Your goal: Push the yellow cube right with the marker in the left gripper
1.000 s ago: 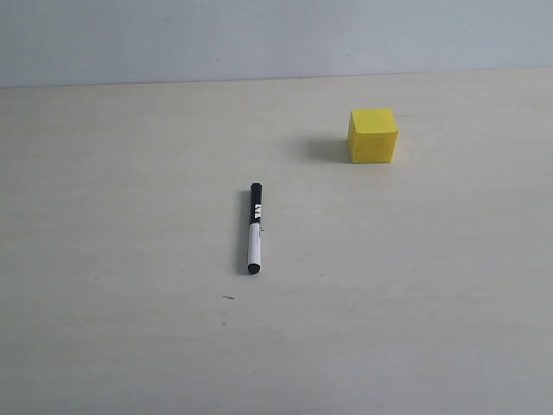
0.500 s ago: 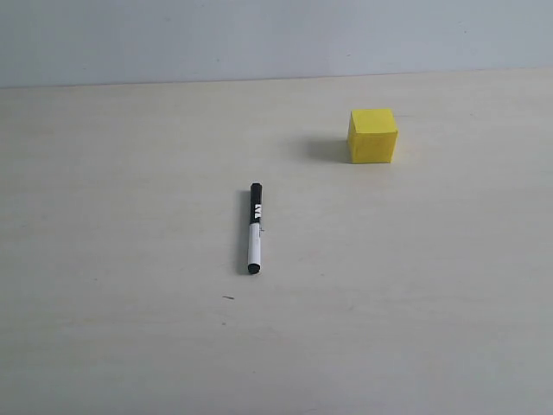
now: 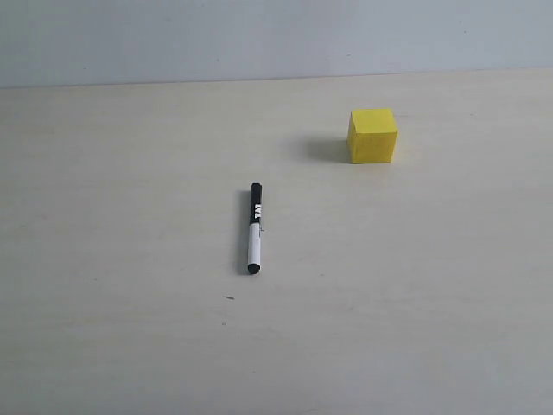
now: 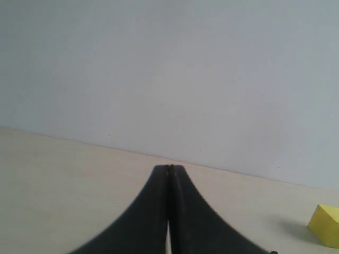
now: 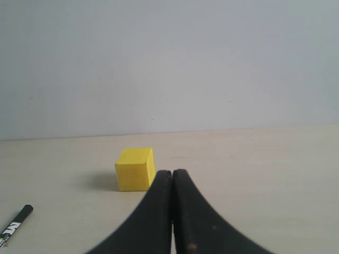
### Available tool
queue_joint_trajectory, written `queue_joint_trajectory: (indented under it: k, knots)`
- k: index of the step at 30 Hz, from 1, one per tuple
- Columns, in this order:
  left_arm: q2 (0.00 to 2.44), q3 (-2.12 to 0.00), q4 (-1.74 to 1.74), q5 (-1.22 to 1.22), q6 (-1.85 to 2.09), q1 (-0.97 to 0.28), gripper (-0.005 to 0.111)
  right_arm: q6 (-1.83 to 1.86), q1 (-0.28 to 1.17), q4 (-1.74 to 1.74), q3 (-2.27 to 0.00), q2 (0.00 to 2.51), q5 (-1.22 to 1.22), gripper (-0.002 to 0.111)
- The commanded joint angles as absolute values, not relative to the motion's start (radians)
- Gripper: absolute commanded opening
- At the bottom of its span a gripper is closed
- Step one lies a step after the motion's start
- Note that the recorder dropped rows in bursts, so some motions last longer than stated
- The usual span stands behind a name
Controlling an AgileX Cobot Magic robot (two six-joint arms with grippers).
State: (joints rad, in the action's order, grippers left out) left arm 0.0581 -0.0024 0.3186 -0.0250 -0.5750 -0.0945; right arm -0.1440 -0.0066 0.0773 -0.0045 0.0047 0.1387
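Two tools show, each only in its own wrist view. The left tool [image 4: 169, 169] and the right tool [image 5: 172, 173] both have the fingers pressed together, gripping nothing, and point level over the surface [image 3: 130, 337]. One marker [image 3: 254, 228] lies flat on the surface, black cap toward 12 o'clock. Its lettering is too small to read. One yellow cube [image 3: 372, 136] sits at about 2 o'clock from the marker, well apart.

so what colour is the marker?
The marker is black with white lettering on one half, white on the other, with a black tip; clearest in the exterior view.
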Motion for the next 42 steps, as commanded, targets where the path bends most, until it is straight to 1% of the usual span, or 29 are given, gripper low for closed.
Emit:
queue_joint_trajectory:
  k: [1,4,6,42]
  knots:
    - [0.003,0.0,0.243,0.075,-0.456,-0.092,0.0,-0.143,-0.008,0.079,0.0,0.0,0.134,0.0]
    - [0.0,0.0,0.097,0.121,-0.271,-0.091,0.0,-0.143,-0.008,0.079,0.0,0.0,0.134,0.0]
    - [0.0,0.0,0.085,0.126,-0.231,-0.088,0.0,-0.143,-0.008,0.079,0.0,0.0,0.134,0.0]
    - [0.0,0.0,0.083,0.136,-0.213,-0.078,0.0,-0.143,-0.008,0.079,0.0,0.0,0.134,0.0]
